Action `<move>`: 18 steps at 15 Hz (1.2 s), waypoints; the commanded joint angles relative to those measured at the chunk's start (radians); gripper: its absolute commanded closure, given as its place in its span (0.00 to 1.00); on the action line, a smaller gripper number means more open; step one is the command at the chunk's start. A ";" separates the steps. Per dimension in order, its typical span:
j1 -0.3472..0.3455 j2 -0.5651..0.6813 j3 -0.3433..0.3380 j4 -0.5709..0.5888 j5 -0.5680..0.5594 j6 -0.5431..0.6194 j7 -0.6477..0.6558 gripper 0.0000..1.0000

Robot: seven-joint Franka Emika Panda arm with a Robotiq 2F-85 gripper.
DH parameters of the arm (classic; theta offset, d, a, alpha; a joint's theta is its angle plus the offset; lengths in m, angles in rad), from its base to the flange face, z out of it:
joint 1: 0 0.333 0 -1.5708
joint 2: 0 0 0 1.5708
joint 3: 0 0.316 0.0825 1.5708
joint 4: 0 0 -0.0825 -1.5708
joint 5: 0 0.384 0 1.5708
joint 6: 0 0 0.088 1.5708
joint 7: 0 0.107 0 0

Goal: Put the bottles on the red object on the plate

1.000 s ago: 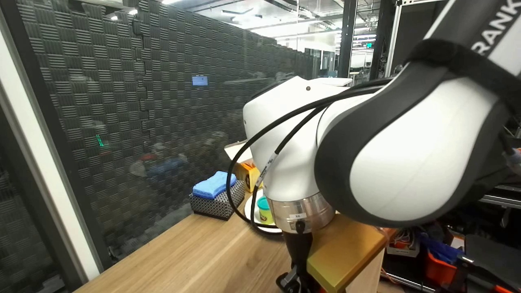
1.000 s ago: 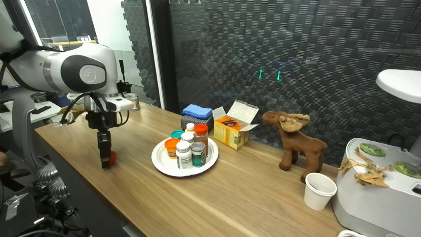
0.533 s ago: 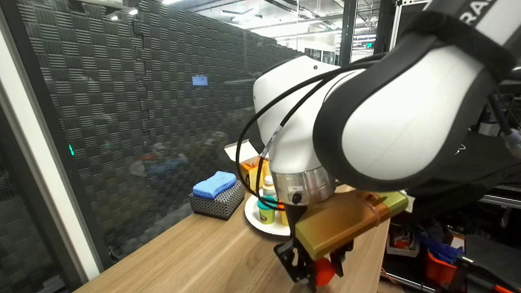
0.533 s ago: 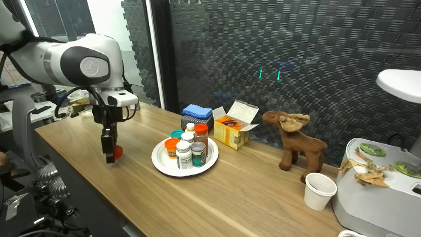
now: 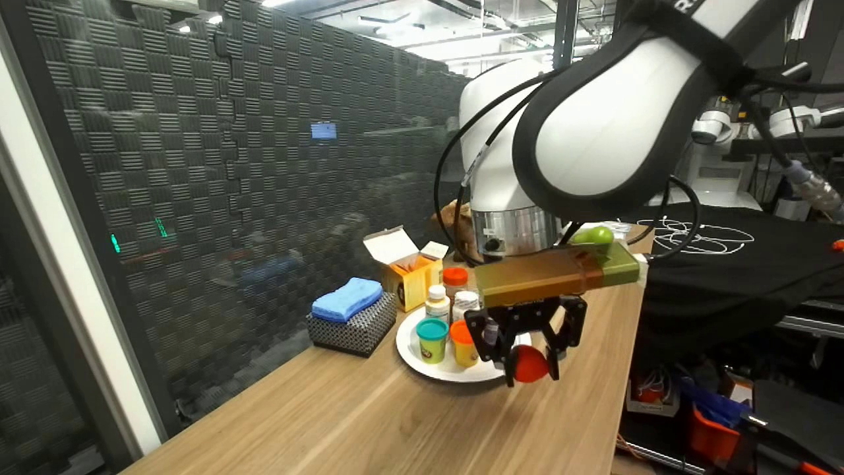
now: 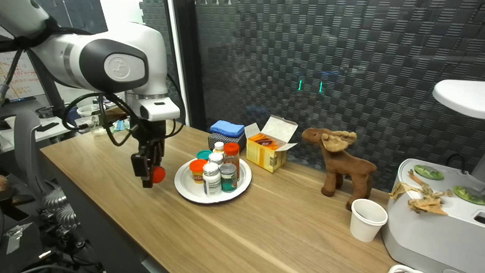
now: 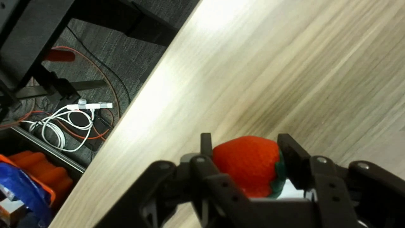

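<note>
Looks like a robotics lab with an office air, going by the cabled robot arm (image 5: 613, 132) over a wooden table (image 5: 395, 409), dark checkered wall panels (image 5: 231, 165), bare ceiling lights (image 5: 405, 31), a whiteboard (image 6: 28, 80) scrawled in red, a grey chair (image 6: 26, 144), and cables (image 7: 59, 136) lying loose on the carpet (image 7: 126, 57).

Blue cloth (image 6: 227, 128), folded, rests on a black-and-white patterned box (image 5: 353, 331). Yellow carton (image 6: 265, 159), just beside that box, stands with flaps open; orange packets (image 6: 263, 141) inside. Brown plush moose (image 6: 346, 167) stands upright on the desk (image 6: 250, 227). White paper cups (image 6: 365, 226), nested, sit near it, just beside a grey-white appliance (image 6: 435, 237); the appliance carries withered leaves (image 6: 428, 203) and two green discs (image 6: 429, 172). Wrist view: a white cable (image 7: 61, 138) lies coiled on the floor (image 7: 129, 60).
</note>
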 commanded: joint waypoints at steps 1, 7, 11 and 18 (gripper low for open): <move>-0.027 0.003 -0.021 0.025 -0.008 0.006 0.076 0.70; -0.045 0.030 -0.034 0.078 -0.018 -0.004 0.114 0.70; -0.047 0.051 -0.044 0.112 -0.029 -0.009 0.147 0.70; -0.046 0.062 -0.061 0.136 -0.047 -0.002 0.171 0.06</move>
